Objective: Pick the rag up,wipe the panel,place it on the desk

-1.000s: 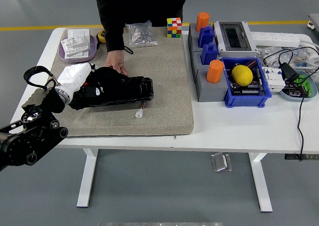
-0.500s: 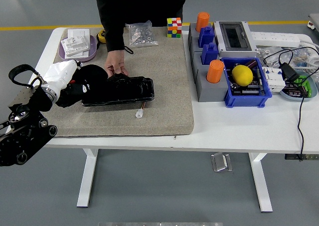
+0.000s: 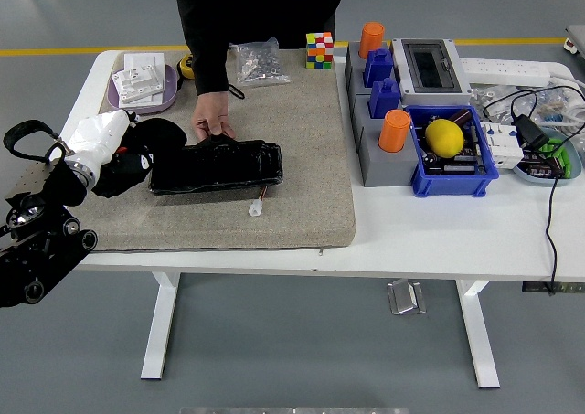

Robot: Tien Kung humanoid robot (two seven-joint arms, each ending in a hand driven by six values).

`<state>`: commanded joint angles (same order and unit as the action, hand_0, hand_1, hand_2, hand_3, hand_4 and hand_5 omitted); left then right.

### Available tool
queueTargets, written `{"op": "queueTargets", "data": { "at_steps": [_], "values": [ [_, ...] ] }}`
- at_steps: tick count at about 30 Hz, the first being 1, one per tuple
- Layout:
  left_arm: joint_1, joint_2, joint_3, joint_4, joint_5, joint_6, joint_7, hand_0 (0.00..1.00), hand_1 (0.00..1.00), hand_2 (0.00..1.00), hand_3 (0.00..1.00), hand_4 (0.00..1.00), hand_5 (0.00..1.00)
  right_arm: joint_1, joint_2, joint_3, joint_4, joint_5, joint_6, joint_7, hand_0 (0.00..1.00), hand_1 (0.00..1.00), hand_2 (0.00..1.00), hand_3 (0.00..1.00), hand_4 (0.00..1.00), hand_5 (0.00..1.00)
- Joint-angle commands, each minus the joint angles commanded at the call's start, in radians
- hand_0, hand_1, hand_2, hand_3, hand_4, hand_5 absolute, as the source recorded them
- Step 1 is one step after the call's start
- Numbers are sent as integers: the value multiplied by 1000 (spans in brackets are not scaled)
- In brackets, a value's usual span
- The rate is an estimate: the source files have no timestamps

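Over the last second the robot's white-gloved left hand [image 3: 102,138], gripping the crumpled black rag [image 3: 146,145], slid left off the glossy black rectangular panel [image 3: 217,165].

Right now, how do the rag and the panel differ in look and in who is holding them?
The rag is a soft, crumpled bundle gripped by the robot's left hand at the panel's left end. The panel is a long, flat, glossy slab lying on the mat, steadied at its far edge by a person's hand. Both are black.
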<state>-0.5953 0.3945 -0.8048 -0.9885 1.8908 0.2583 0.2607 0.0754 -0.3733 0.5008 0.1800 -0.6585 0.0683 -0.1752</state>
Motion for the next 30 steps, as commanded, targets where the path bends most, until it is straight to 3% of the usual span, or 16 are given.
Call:
{"op": "queueTargets", "data": {
  "at_steps": [7, 17, 30],
  "values": [
    [-11, -13, 17, 4, -6, 2, 1, 235, 142, 471, 365, 289, 2, 2, -1, -5, 0, 2, 0, 0, 724, 585, 667, 578, 998, 418],
    [-38, -64, 87, 4, -28, 0, 5, 235, 142, 471, 365, 290, 2, 4, -4, -29, 0, 12, 2, 2, 724, 584, 667, 577, 998, 418],
    [-94, -105, 168, 0, -51, -5, 12, 233, 142, 471, 367, 291, 2, 13, -13, -35, 0, 7, 5, -1, 724, 584, 667, 577, 998, 419]
  ]
}}
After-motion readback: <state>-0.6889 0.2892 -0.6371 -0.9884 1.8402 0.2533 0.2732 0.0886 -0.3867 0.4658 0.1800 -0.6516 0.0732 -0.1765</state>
